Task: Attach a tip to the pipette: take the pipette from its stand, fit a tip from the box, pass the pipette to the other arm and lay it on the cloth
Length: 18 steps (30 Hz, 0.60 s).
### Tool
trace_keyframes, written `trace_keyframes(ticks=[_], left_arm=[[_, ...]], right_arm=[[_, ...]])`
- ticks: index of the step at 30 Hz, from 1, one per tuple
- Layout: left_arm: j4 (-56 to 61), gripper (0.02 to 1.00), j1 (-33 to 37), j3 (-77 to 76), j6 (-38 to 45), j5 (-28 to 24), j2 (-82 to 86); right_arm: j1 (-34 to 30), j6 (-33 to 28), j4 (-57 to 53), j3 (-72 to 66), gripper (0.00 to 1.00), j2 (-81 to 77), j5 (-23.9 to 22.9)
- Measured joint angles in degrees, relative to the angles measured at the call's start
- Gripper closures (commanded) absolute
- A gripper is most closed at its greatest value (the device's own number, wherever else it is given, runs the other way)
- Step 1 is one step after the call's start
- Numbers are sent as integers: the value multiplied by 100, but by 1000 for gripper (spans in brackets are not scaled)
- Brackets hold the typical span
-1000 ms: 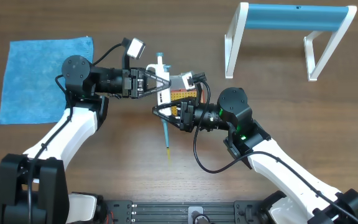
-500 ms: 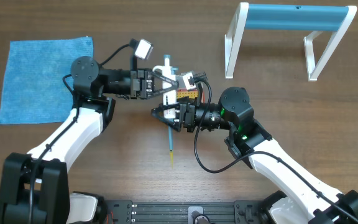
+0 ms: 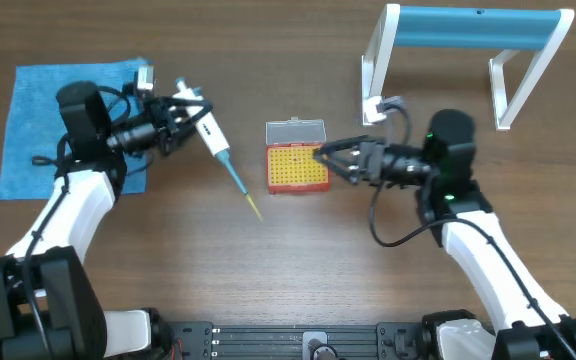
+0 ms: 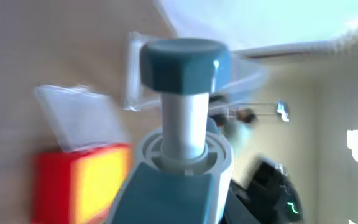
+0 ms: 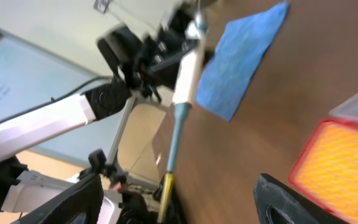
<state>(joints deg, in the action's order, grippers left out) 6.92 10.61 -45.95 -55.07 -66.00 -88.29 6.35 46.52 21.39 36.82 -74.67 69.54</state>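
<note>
Left end effector (image 3: 176,117) clamped on pipette (image 3: 211,135), right end effector (image 3: 326,162) spread open, empty, beside tip box (image 3: 298,170)

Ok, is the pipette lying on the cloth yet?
No, the left tool holds the pipette above the table, beside the cloth.

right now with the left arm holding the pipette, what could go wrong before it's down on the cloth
1. The left fingers grip the pipette near its head, with the long shaft sticking out at a tilt; it might pivot or slip in that grip.
2. The yellow tip points at the bare table, past the right edge of the cloth. Lowered like this, it could strike the wood and get knocked off.
</note>
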Motion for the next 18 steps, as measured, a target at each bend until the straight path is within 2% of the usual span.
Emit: trace_keyframes(ticks=[2,4,9,12,18], left_arm=[[-970,989,-13,-11,411,570,0],[-1921,991,-120,-13,898,1145,-2],[-4100,991,-284,-310,1856,2181,-4],[-5508,989,-284,-1523,2459,2811,-66],[-7075,989,-280,-3928,2830,3731,-68]], right_arm=[[-260,-142,-105,2,205,7,50],[-415,-317,-461,13,202,7,-105],[-584,-1078,-2120,50,202,11,-1222],[-710,-1443,-2269,48,202,11,-1790],[-1329,-2037,-2210,114,202,11,-2367]])
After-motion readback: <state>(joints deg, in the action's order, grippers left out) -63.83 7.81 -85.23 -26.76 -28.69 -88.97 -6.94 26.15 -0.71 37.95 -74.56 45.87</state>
